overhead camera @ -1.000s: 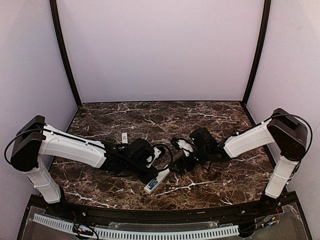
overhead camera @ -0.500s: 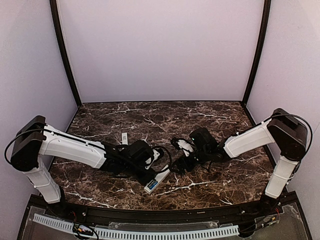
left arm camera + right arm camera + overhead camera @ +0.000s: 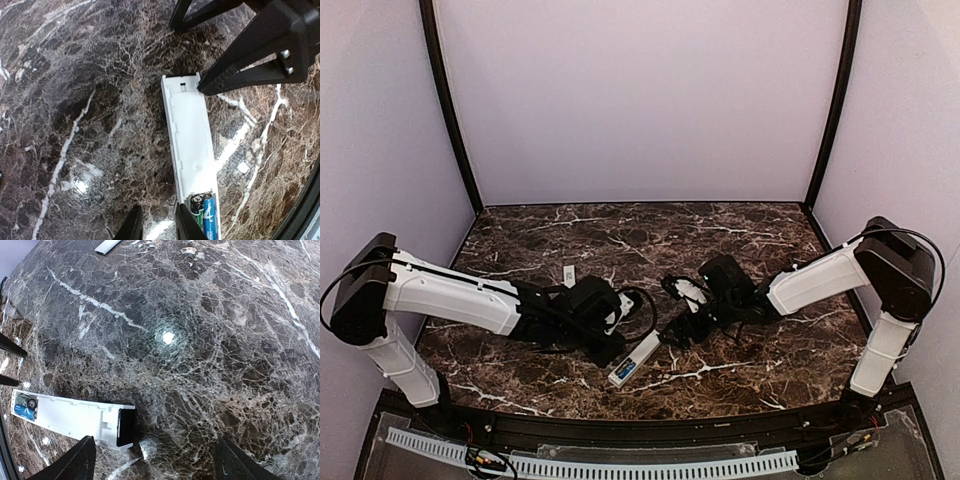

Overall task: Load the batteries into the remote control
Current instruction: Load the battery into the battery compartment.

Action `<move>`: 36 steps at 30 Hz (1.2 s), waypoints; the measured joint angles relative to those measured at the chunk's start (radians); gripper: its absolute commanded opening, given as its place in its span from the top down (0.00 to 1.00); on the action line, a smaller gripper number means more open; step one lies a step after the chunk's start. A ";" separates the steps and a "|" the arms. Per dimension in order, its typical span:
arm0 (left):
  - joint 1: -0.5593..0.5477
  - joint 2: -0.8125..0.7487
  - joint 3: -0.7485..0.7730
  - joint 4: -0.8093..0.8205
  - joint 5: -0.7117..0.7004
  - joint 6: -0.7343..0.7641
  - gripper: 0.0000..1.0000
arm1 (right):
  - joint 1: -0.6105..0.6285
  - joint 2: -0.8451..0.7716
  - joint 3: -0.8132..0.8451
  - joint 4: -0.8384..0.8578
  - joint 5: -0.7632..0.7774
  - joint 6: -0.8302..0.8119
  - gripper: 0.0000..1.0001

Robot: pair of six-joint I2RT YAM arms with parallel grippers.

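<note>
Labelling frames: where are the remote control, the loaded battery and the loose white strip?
remote control (image 3: pixel 189 145), left wrist view, middle of white back.
battery (image 3: pixel 208 220), left wrist view, blue casing.
white strip (image 3: pixel 107 246), right wrist view, its middle.

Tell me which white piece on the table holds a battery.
The long one, the remote control, lying near the front edge: a blue battery sits in its open end. The short white strip farther back shows none.
</note>
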 measured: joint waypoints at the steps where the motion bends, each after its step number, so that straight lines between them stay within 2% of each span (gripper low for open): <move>1: 0.000 -0.014 0.002 -0.002 -0.006 0.000 0.79 | 0.000 0.000 0.002 -0.002 0.000 0.000 0.20; 8: 0.000 -0.070 0.037 -0.011 0.013 0.001 0.88 | 0.000 0.000 0.025 -0.032 -0.001 0.000 0.20; 20: 0.000 -0.045 0.040 -0.023 0.139 -0.031 0.88 | 0.000 0.000 0.040 -0.039 -0.023 0.001 0.24; 36: 0.000 0.051 0.098 -0.089 0.152 -0.041 0.91 | 0.002 0.001 0.040 -0.037 -0.039 0.005 0.26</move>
